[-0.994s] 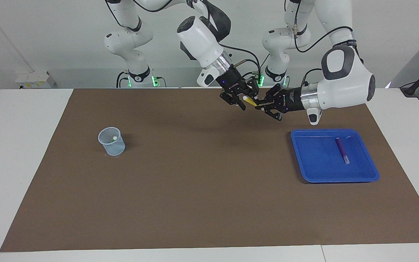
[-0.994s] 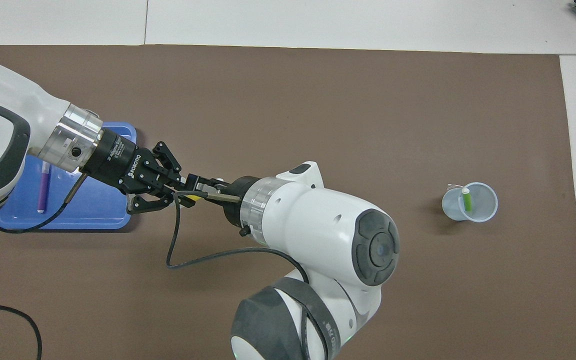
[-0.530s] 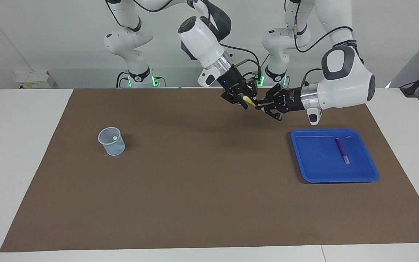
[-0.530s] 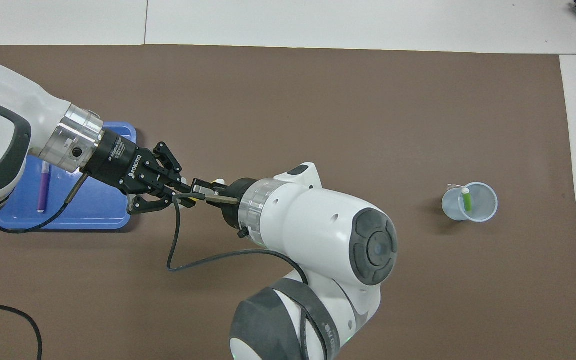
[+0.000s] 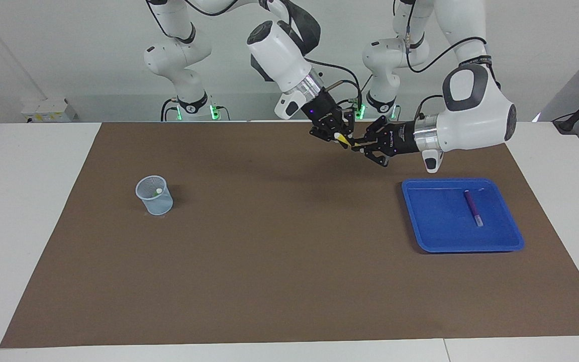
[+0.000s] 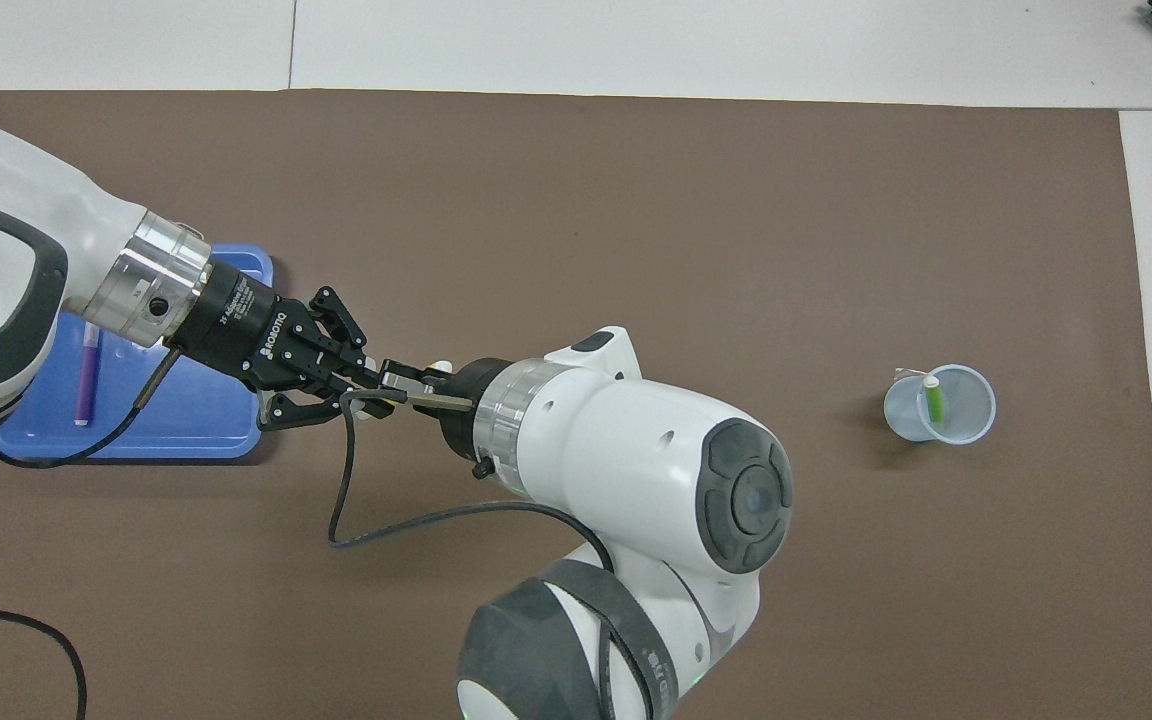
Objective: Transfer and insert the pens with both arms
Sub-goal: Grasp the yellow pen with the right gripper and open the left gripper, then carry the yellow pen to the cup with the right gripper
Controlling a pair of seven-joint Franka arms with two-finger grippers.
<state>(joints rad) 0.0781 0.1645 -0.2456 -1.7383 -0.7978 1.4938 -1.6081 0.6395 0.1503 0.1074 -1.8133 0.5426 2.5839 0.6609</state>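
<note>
Two claws meet over the brown mat: the left claw [image 5: 359, 146] and right claw [image 5: 341, 138] both clamp the yellow pen [image 5: 344, 140]. The purple pen [image 5: 471, 206] lies in the blue tray [image 5: 430, 236], the green pen [image 6: 932, 398] in the cup [image 6: 976, 420].

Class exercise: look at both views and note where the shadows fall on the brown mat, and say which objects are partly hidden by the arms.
Facing view: a soft, blurred shadow lies on the brown mat beneath the left gripper and right gripper, which meet on the yellow pen; the cup casts a small dark one. Overhead view: the left arm hides part of the blue tray; the right wrist hides most of the yellow pen.
</note>
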